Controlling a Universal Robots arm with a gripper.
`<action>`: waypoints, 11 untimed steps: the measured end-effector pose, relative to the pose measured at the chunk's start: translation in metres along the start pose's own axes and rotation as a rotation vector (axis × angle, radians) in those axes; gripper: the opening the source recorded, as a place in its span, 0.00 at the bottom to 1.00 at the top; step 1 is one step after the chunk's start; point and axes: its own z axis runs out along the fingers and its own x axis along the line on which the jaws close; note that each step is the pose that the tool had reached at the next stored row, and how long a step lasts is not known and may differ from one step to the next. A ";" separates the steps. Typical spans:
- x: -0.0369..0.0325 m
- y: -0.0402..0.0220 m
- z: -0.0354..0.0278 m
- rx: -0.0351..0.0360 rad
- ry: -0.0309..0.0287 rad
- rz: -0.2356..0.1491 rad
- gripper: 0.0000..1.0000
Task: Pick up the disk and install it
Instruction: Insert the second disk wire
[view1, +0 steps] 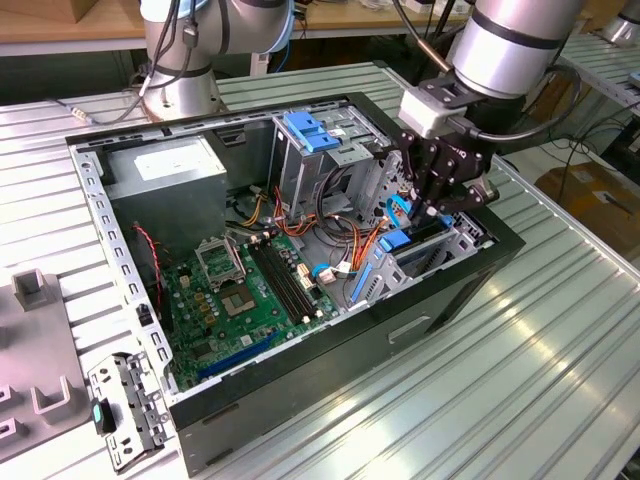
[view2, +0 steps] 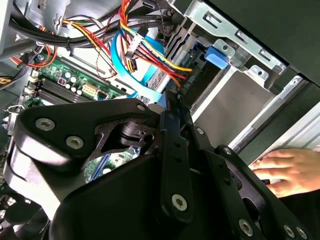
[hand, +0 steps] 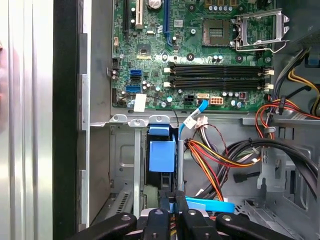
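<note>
The gripper (view1: 432, 200) is hanging over the drive cage (view1: 440, 250), right of centre in the exterior view, inside the open computer case (view1: 330, 350). Whether it is clamping anything cannot be told. The disk (hand: 162, 155) appears to be sitting on edge in that cage, blue rail uppermost, just beside the gripper in the first wrist view. It is likely handling as a stiff, fairly heavy, shock-sensitive slab with smooth metal faces, so the blue side rails are probably offering the safest hold. A person's hand (view2: 287, 170) is beyond the case edge.
</note>
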 end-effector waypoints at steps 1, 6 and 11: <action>0.0001 0.0000 -0.0002 0.0002 -0.0028 0.000 0.16; 0.0004 -0.0001 -0.0013 0.0082 -0.0065 0.000 0.16; 0.0045 0.0001 -0.0008 0.0122 -0.0077 0.001 0.16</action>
